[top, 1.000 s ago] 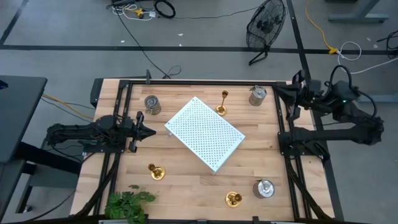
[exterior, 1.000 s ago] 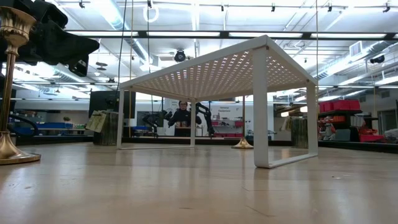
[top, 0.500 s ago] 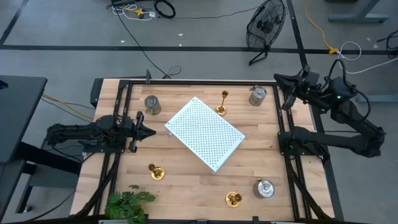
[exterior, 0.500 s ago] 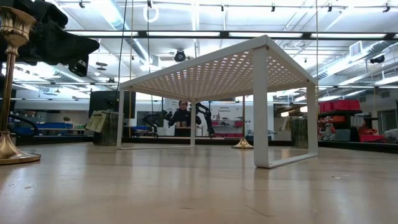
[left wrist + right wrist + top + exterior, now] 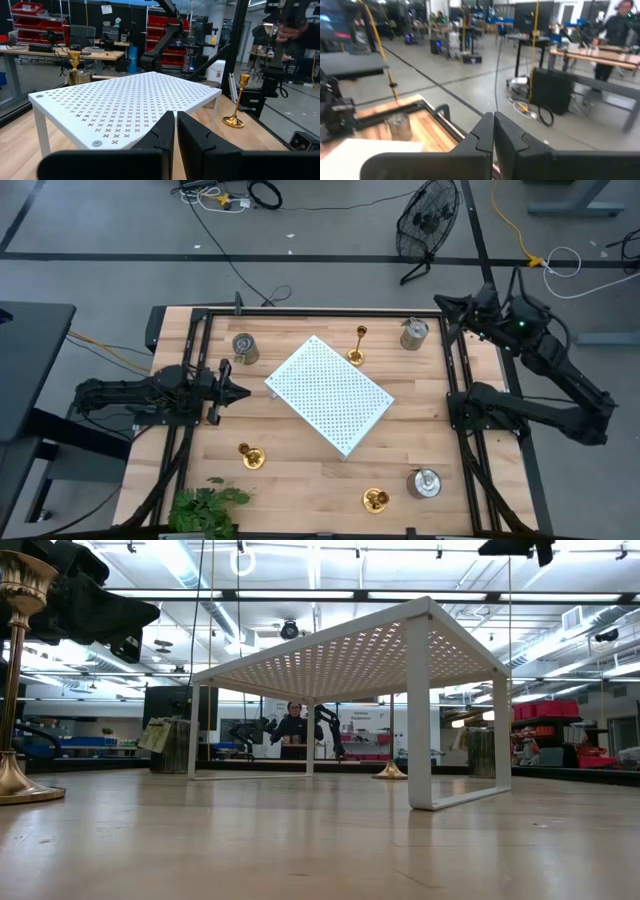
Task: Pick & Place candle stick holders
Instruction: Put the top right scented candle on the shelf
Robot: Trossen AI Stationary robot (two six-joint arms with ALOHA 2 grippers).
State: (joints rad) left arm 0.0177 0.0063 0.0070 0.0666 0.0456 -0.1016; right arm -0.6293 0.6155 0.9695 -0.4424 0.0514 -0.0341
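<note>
Wooden table (image 5: 300, 470), white board (image 5: 329, 394) central, holders along edges, both arms' fingers closed, empty.

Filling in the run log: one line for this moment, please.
left gripper: shut, empty, beside white board | right gripper: shut, empty, near far silver canister | holders: none picked

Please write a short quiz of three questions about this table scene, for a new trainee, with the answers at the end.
1. True or false: the left gripper holds a shiny brass candle stick holder.
2. How many squat silver-grey cylindrical canisters stand on the wooden table?
3. What lies at the table's middle? A) a green leafy plant B) a white perforated square board C) a fan

Key
1. False: it is shut and empty, beside the board's left corner. The right gripper is also shut and empty, at the far right corner.
2. Three.
3. B.
</note>
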